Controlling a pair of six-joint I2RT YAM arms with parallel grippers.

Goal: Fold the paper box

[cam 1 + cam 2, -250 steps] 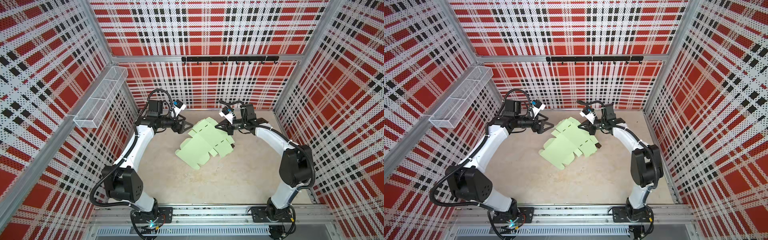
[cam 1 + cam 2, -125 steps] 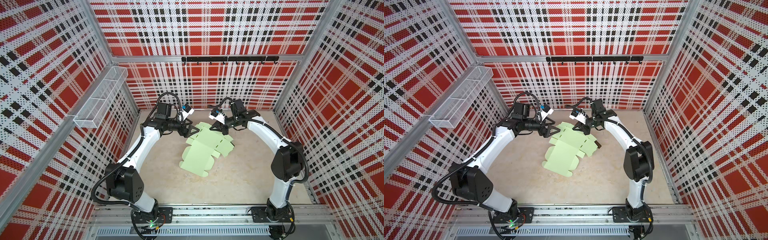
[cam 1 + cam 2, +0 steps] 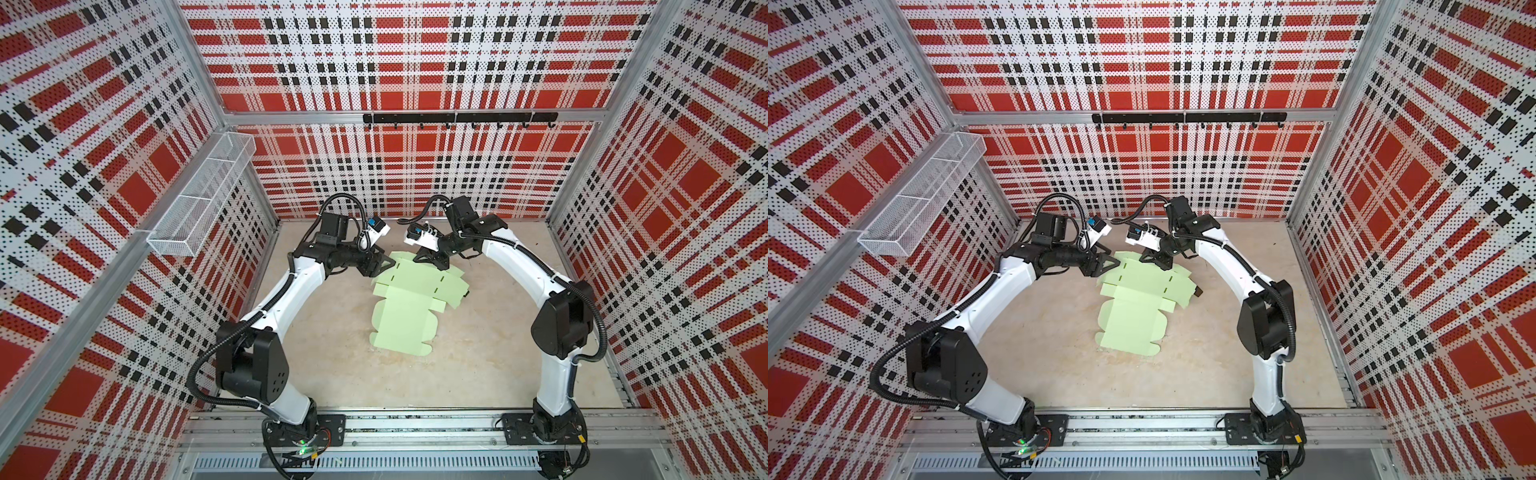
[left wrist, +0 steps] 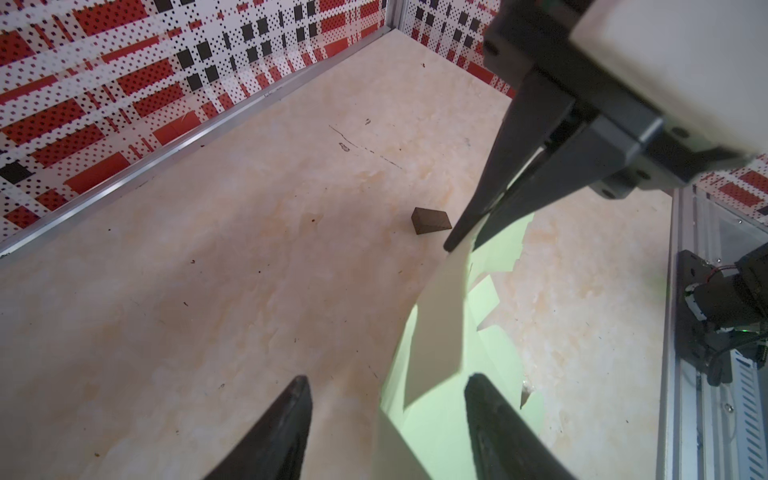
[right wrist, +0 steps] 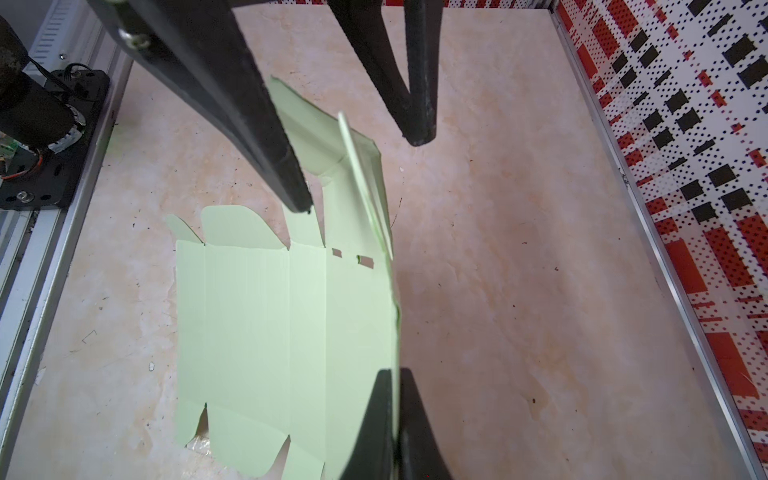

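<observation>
The paper box [image 3: 405, 316] [image 3: 1131, 320] is a pale green die-cut sheet lying mostly flat mid-table, its far edge lifted. My right gripper [image 3: 434, 262] [image 5: 392, 374] is shut on that far edge of the paper box [image 5: 270, 311]. At the sheet's far left corner my left gripper [image 3: 384, 268] [image 4: 388, 384] is open. Its fingers [image 5: 291, 187] stand either side of a raised flap, apart from it. In the left wrist view the edge of the paper box [image 4: 436, 432] runs up between my jaws to the right gripper [image 4: 461, 241].
A small dark brown wedge [image 4: 431, 221] [image 3: 1198, 293] lies on the table by the sheet's right flaps. A wire basket [image 3: 199, 203] hangs on the left wall and a black hook rail [image 3: 459, 118] on the back wall. Aluminium rails edge the table.
The right gripper has dragged the sheet leftward, turning it. The left gripper has come in over the sheet's far left corner and its jaws have narrowed.
</observation>
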